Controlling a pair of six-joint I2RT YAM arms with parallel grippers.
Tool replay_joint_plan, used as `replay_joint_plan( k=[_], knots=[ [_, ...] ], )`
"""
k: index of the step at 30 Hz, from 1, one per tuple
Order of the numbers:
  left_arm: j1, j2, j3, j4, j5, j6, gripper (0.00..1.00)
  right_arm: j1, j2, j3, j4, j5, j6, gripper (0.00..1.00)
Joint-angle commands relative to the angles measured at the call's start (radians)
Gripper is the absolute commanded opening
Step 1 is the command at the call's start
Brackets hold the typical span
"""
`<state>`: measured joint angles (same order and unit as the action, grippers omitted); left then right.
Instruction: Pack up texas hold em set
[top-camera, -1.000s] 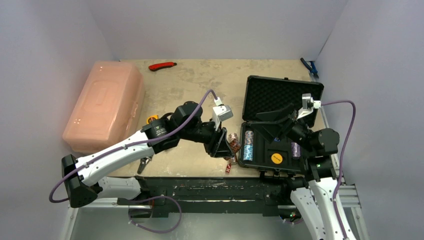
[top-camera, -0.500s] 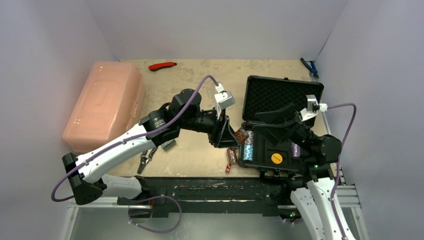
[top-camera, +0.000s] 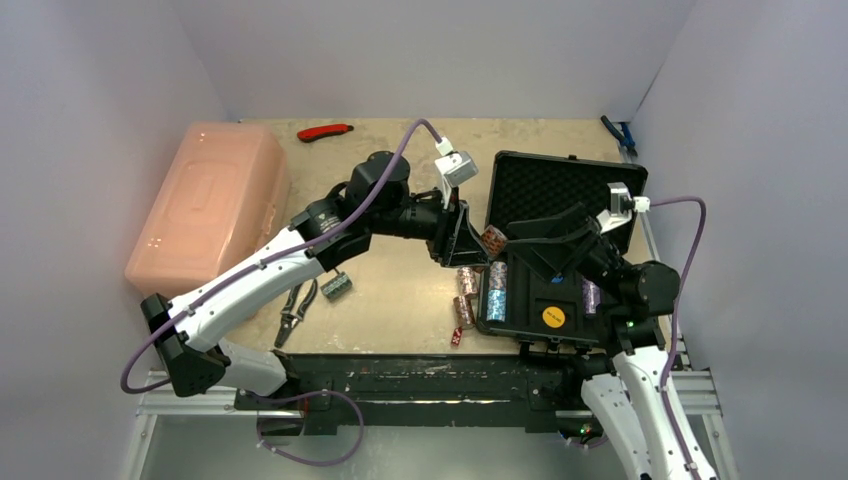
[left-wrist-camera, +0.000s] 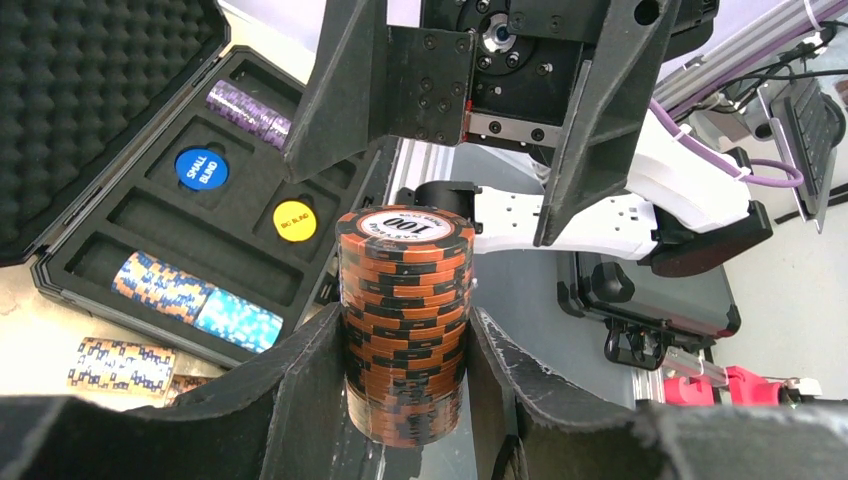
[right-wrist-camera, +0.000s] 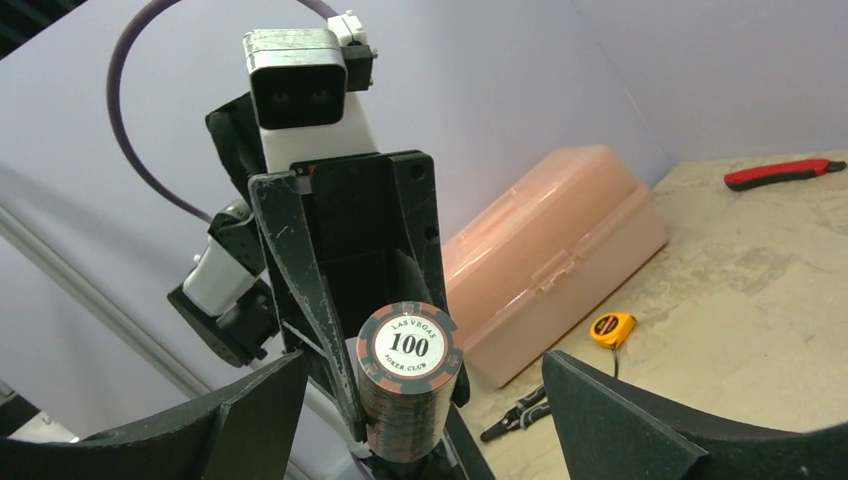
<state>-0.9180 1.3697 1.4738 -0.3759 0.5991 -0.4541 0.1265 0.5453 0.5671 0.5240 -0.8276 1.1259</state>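
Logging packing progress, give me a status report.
Left gripper shut on orange chip stack. Right gripper open, facing it. Case open, partly filled. Nothing in the way.

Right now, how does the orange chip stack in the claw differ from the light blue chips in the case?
The orange stack is pinched by the left gripper, held above the table. The light blue stack lies on its side in a foam slot of the case. The orange stack shows its 100 face, while the light blue stack shows only edges. Both are speckled poker chips.
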Motion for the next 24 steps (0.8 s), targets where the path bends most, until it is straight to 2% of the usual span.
replay_joint_plan(
  k=[1, 12, 24],
  knots=[
    [0.007, -0.003, 0.077, 0.128, 0.029, -0.028, 0.0, 0.005, 0.017, 0.057, -0.045, 0.03, -0.034, 0.91],
    [0.022, 0.026, 0.078, 0.17, 0.0, -0.057, 0.0, 0.01, 0.054, 0.09, -0.153, 0.078, -0.098, 0.82],
    [0.024, 0.08, 0.097, 0.2, -0.011, -0.067, 0.0, 0.023, 0.081, 0.109, -0.198, 0.118, -0.084, 0.73]
  ],
)
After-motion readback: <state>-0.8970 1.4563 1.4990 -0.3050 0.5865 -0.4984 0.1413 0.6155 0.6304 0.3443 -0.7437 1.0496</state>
